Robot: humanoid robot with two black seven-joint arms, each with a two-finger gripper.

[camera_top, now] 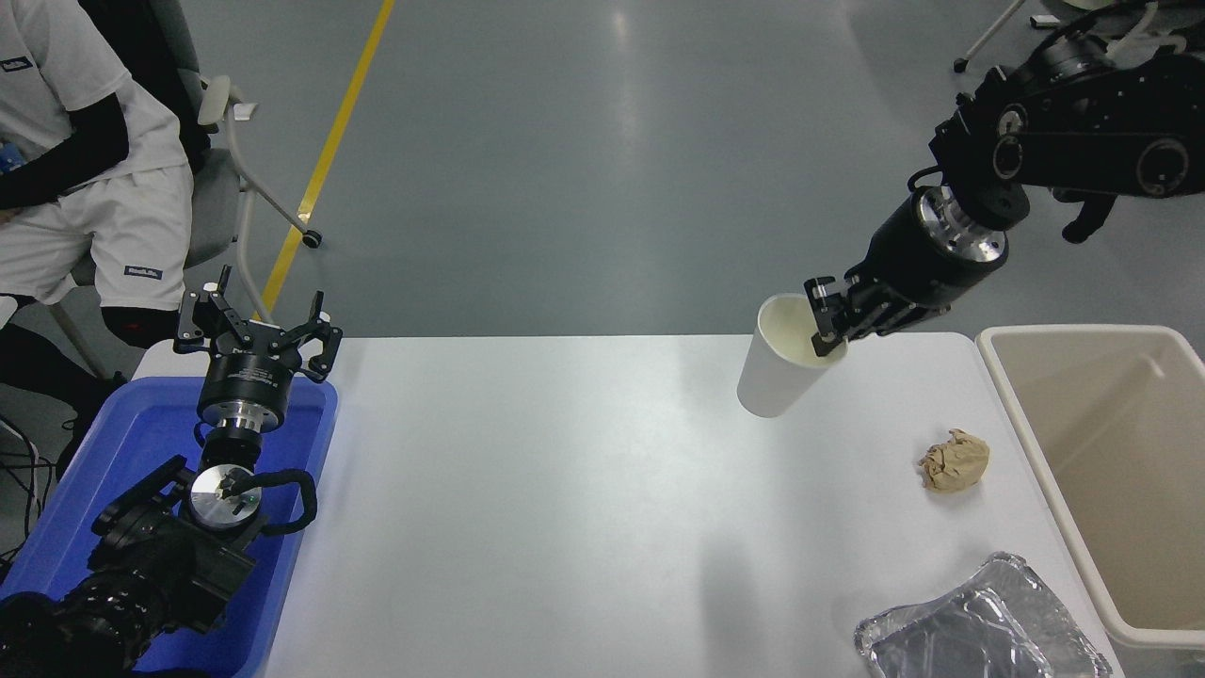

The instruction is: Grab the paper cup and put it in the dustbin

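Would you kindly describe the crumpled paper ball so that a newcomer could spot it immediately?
Start at the big cream dustbin at the white table's right end. Just left of it lies the tan paper ball, behind the foil tray. It alone is brown and wrinkled, unlike the smooth white paper cup.
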